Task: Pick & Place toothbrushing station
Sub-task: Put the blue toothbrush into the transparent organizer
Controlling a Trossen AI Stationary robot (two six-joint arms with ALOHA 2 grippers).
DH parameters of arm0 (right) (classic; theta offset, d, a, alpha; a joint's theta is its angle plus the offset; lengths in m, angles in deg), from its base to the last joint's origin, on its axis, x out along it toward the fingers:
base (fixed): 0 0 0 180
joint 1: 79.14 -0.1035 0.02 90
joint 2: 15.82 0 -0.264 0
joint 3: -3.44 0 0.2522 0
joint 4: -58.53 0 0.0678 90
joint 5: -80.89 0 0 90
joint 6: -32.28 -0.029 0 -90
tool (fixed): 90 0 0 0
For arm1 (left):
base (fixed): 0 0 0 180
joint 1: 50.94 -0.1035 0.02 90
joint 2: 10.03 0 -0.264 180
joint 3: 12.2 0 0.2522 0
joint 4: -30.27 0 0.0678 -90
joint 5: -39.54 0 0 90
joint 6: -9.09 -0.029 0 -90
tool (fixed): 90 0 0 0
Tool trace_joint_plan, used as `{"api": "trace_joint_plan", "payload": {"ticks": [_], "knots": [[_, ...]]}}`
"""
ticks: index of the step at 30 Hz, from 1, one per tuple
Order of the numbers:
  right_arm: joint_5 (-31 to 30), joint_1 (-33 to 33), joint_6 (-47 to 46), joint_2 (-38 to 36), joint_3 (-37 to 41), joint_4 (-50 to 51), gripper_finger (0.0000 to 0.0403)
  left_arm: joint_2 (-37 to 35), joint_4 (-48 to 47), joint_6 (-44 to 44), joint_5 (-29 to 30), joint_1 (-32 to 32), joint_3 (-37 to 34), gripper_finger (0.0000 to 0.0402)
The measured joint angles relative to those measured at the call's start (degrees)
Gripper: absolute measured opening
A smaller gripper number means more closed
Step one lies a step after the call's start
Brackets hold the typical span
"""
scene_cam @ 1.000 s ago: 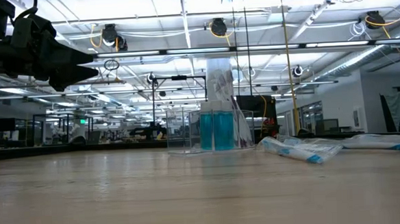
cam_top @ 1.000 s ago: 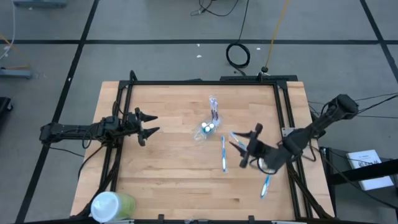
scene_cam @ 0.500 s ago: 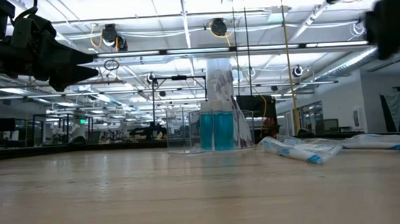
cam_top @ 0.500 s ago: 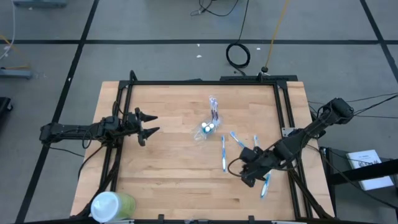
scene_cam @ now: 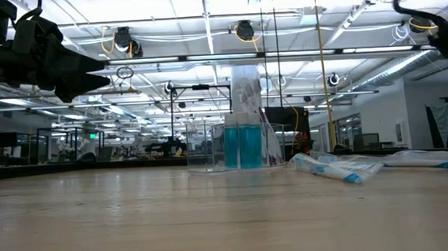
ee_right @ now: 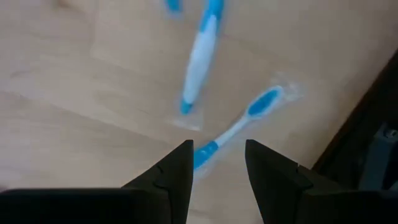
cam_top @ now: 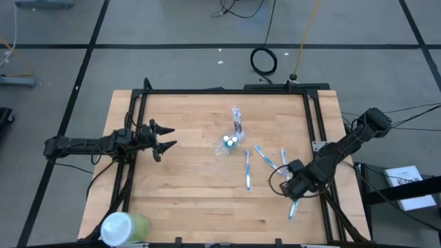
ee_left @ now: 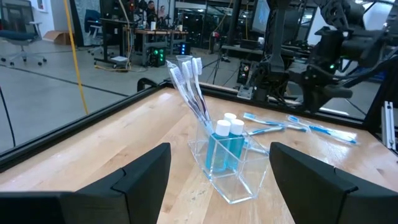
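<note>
Desk [cam_top: 186,179]: wooden top in a black frame.

Clear cup [cam_top: 227,146]: near the desk's middle, holding upright toothbrushes [ee_left: 189,81] and small white-capped teal tubes [ee_left: 225,140].

Loose toothbrushes: one [cam_top: 248,170] just right of the cup; two more [cam_top: 264,156] [cam_top: 282,160] farther right; one [cam_top: 294,205] near the right edge, partly under the right arm.

Left tool [cam_top: 164,138]: at the left edge of the desk, well apart from the cup, fingers spread wide, holding nothing.

Right tool [ee_right: 219,165]: above the toothbrush near the right edge, fingers narrowly apart, nothing between them.

Green cup with white lid [cam_top: 125,226]: near-left corner.
</note>
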Motion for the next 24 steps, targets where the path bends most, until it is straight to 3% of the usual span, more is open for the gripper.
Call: {"api": "trace_joint_plan", "payload": {"ticks": [11,24], "knots": [[3.17,-2.24,-5.10,0.02,6.68,-1.55,0.0141,0.01,0.00,0.00,0.00,-0.02,0.00,0.0283],[2.61,-1.94,-4.91,-0.24,16.38,-16.87,0.0141,0.01,0.00,0.00,0.00,0.00,0.00,0.0283]]}}
